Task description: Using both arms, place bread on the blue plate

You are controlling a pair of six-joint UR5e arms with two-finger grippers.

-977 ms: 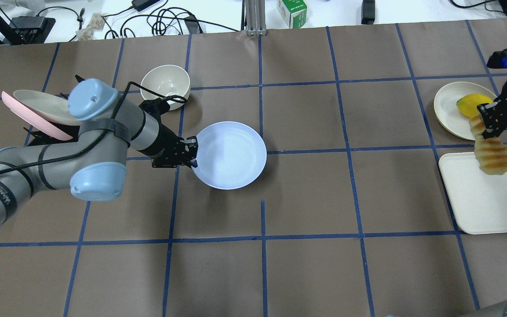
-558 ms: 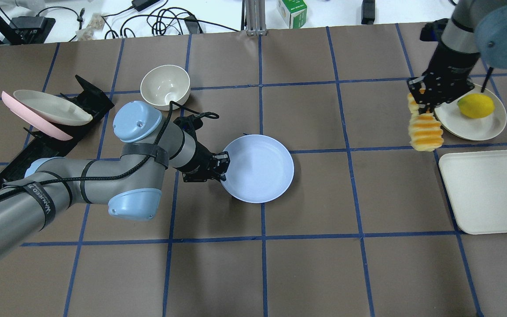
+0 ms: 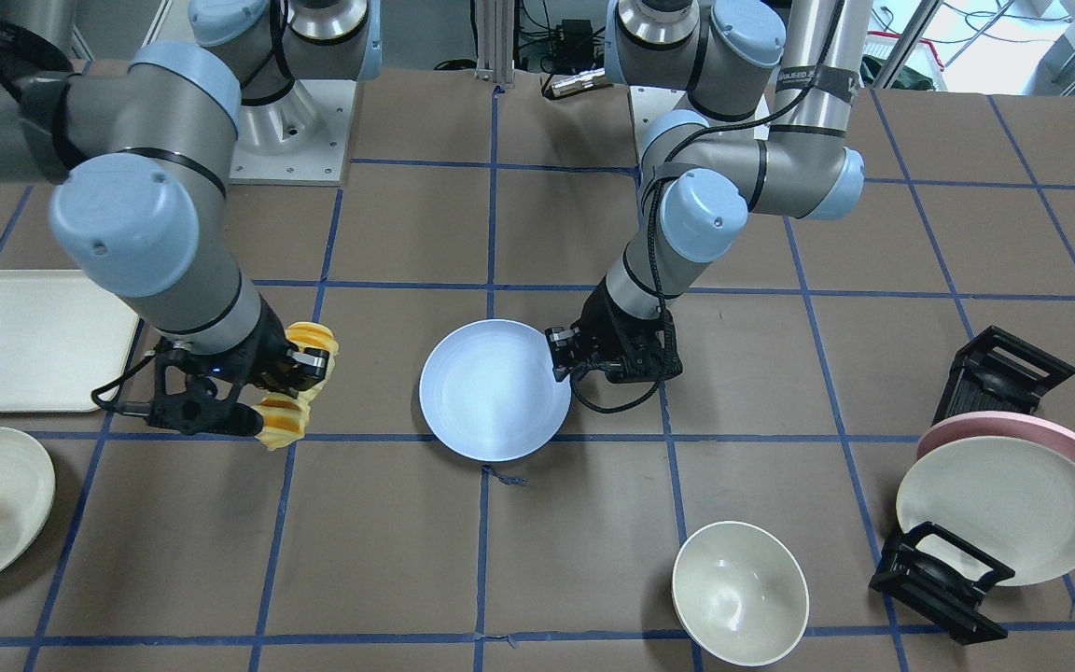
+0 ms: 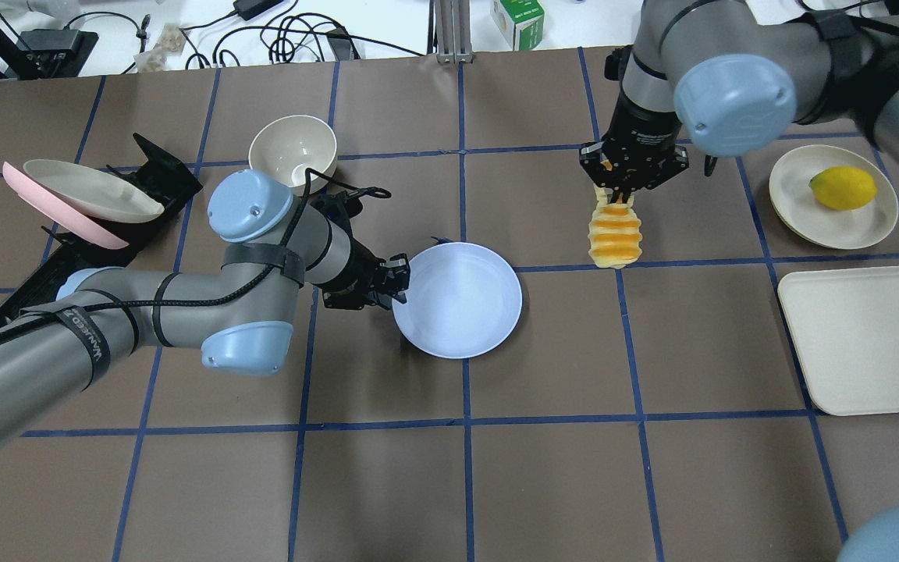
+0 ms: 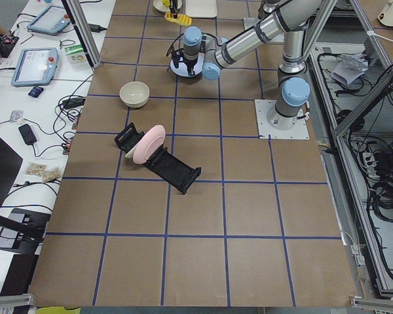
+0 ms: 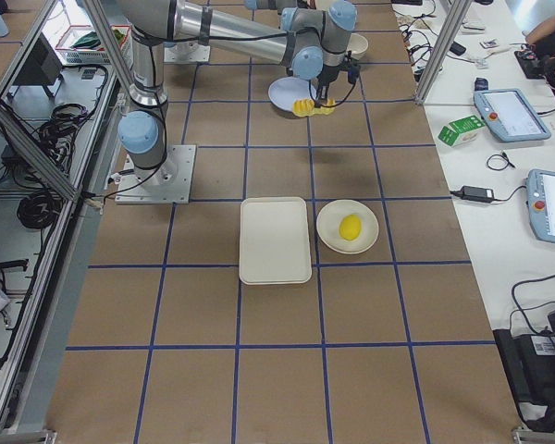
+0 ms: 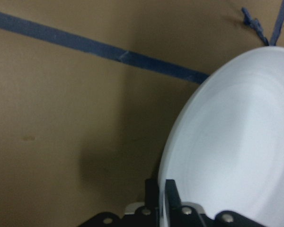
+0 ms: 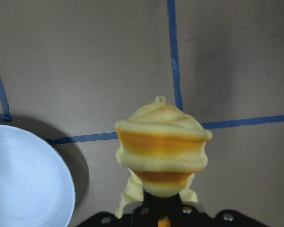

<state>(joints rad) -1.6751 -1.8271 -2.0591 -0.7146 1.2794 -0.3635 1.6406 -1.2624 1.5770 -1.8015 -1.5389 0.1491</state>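
I see my left gripper (image 4: 399, 282) pinching the plate (image 4: 461, 304) by its rim, mid-frame. My right gripper (image 4: 619, 195) clamps the bread (image 4: 615, 238), which dangles at upper right.

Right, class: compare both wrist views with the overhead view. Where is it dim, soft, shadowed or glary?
Left wrist view: dim and soft, with a dark shadow beside the blue plate on the brown paper. Right wrist view: the bread looms close and is slightly soft. Overhead view: sharp and evenly lit, with a small glint inside the cream bowl.
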